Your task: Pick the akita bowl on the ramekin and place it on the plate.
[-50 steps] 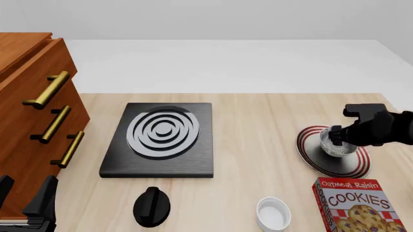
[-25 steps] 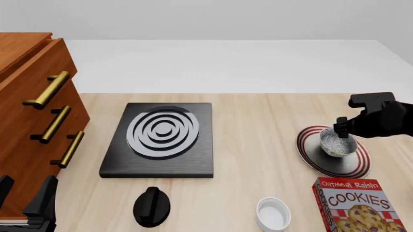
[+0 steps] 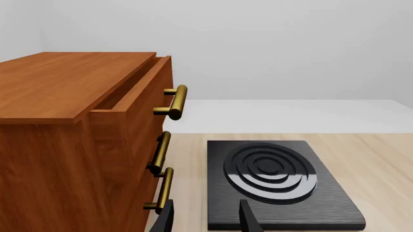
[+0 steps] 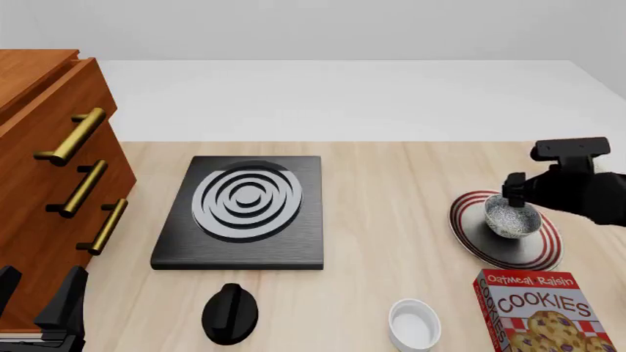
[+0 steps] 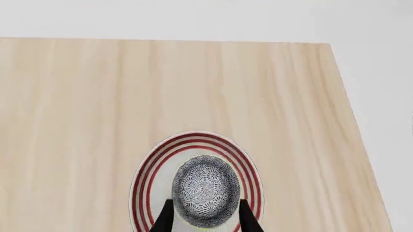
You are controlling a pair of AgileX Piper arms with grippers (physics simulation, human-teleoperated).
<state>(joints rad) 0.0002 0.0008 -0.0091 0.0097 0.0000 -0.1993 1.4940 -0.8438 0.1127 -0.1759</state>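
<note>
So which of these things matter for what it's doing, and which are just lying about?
Part of the job:
akita bowl
plate
ramekin
right gripper

Just lying about:
stove plate
black knob
cookie box
wooden drawers

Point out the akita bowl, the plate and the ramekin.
akita bowl (image 4: pixel 511 218): front view, speckled inside.
plate (image 4: pixel 468 236): front view, striped left rim.
ramekin (image 4: pixel 414 323): front view, white hollow.
</note>
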